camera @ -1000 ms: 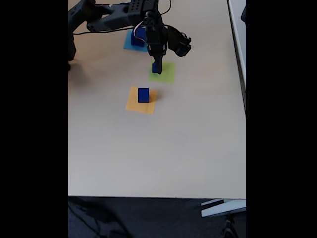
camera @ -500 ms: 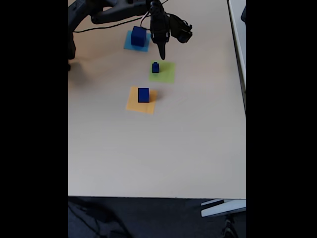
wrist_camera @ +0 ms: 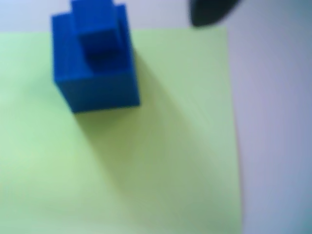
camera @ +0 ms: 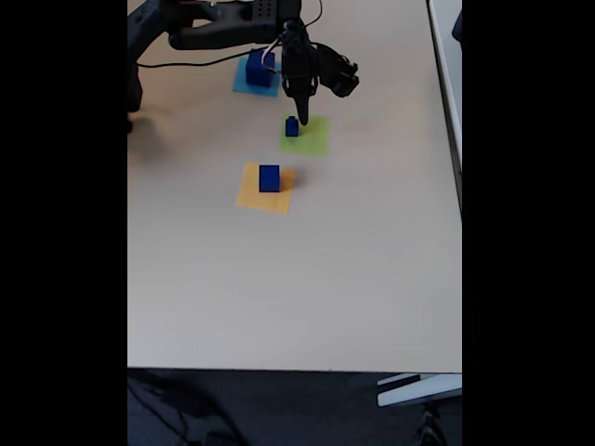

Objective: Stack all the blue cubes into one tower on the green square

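- The claw (camera: 302, 119) points down above the green square (camera: 310, 139), its dark tip just beside the small stack and not visibly touching it; whether the fingers are apart or together cannot be told.
- In the wrist view a dark fingertip (wrist_camera: 212, 10) shows at the top edge, to the right of the tower (wrist_camera: 95, 58) and apart from it.
- Directly below and slightly left of the claw tip in the fixed view, the tower (camera: 292, 126) stands on the green square's left part: a tiny blue cube (wrist_camera: 97, 34) sits on a wider blue cube (wrist_camera: 100, 83).
- Behind the claw, beside the arm, a larger blue cube (camera: 257, 68) rests on the light-blue square (camera: 244, 85).
- Nearer the camera than the claw, another blue cube (camera: 269, 177) sits on the orange-yellow square (camera: 251, 195).
- All of this lies on the pale table (camera: 297, 288).
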